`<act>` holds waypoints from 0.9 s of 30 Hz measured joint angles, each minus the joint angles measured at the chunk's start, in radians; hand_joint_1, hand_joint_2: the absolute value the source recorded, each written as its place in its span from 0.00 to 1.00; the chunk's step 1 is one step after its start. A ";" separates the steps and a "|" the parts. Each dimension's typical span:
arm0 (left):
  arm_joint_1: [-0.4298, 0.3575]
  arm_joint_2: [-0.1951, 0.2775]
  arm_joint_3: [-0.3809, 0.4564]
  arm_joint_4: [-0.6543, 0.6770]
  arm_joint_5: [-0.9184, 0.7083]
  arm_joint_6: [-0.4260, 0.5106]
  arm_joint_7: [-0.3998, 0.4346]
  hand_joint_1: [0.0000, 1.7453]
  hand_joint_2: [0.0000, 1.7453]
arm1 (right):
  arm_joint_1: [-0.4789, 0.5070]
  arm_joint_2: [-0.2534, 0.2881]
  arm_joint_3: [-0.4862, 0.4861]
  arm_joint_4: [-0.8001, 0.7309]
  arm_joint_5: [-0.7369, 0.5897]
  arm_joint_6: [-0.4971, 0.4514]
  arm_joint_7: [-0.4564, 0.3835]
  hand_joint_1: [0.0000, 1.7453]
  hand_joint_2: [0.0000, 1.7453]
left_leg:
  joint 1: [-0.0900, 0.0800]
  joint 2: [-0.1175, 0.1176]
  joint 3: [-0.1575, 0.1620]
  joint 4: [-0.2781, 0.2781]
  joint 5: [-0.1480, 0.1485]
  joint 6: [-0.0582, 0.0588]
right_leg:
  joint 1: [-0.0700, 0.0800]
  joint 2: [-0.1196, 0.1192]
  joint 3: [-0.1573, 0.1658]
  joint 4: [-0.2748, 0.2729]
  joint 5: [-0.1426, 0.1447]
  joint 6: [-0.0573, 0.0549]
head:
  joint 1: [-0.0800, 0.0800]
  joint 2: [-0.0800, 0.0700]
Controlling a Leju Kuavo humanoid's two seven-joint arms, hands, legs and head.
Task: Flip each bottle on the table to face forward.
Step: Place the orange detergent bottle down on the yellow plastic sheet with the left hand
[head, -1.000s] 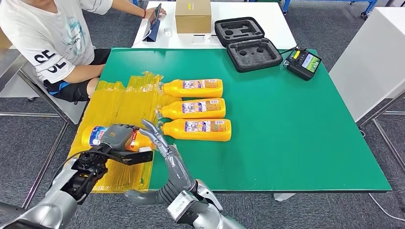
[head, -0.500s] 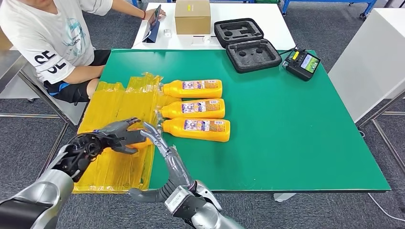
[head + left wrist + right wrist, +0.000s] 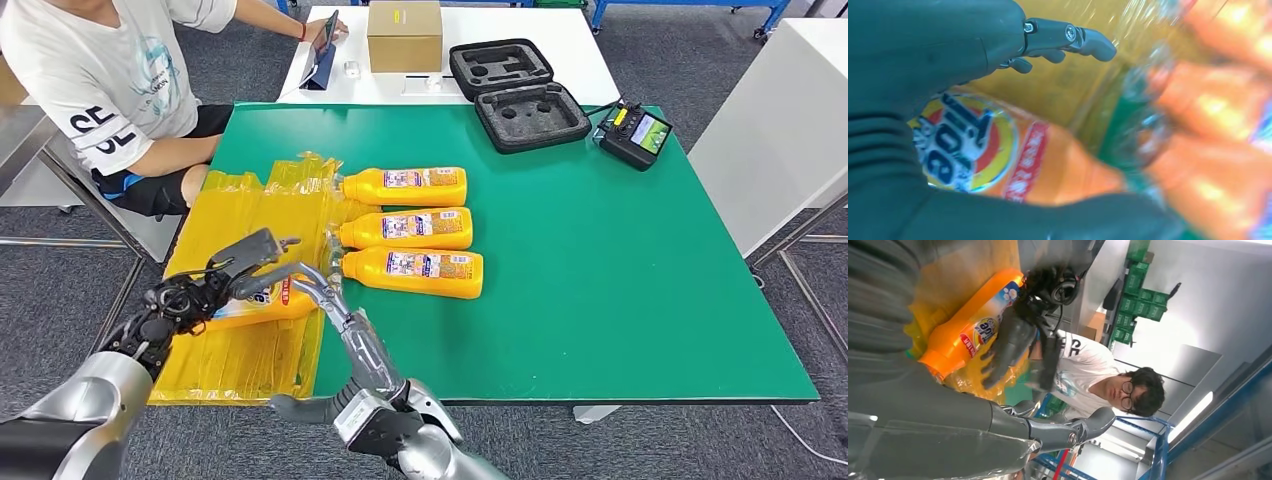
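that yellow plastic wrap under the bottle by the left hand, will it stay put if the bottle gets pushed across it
Probably yes. The yellow plastic wrap looks thin and crinkled, with creases and a raised edge, but it would likely stay in place rather than bunch or slide with the bottle. Its glossy surface also suggests that the bottle could slip on it. It lies in strips on the green table, apparently stuck down.
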 joint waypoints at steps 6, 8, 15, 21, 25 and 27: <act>0.028 -0.016 0.037 -0.020 0.039 0.027 -0.028 0.00 0.00 | 0.010 0.000 -0.010 0.006 0.008 -0.002 0.001 0.00 1.00 | 0.000 0.000 -0.001 0.000 0.000 0.000 | 0.000 0.000 -0.001 0.000 0.000 0.000 | 0.000 0.000; 0.036 -0.019 0.041 -0.026 0.039 0.071 -0.044 0.00 0.00 | 0.012 0.000 -0.013 0.007 0.015 -0.003 0.001 0.00 1.00 | 0.000 0.000 -0.001 0.000 0.000 0.000 | 0.000 0.000 -0.001 0.000 0.000 0.000 | 0.000 0.000; 0.126 -0.039 0.068 -0.135 0.028 0.805 -0.127 0.00 1.00 | 0.018 -0.013 -0.038 0.008 0.463 -0.201 0.235 0.00 1.00 | 0.000 0.003 -0.005 0.000 0.000 0.000 | 0.000 0.001 -0.006 0.000 0.001 -0.001 | 0.000 0.000; 0.253 -0.035 0.153 -0.266 0.127 1.052 -0.219 0.00 1.00 | 0.008 -0.053 -0.141 0.025 0.950 -0.261 0.583 0.00 1.00 | 0.000 0.003 -0.009 0.000 0.000 0.000 | 0.000 0.001 -0.010 0.000 0.001 -0.001 | 0.000 0.000; 0.318 -0.035 0.197 -0.336 0.147 1.093 -0.242 0.00 1.00 | 0.008 -0.076 -0.205 0.037 0.987 -0.292 0.582 0.00 1.00 | 0.000 0.003 -0.011 0.000 0.000 0.000 | 0.000 0.001 -0.012 0.000 0.001 -0.001 | 0.000 0.000; 0.342 -0.036 0.213 -0.363 0.136 1.108 -0.244 0.00 1.00 | 0.011 -0.082 -0.227 0.038 1.000 -0.310 0.572 0.00 1.00 | 0.000 0.003 -0.011 0.000 0.000 0.000 | 0.000 0.001 -0.012 0.000 0.001 -0.001 | 0.000 0.000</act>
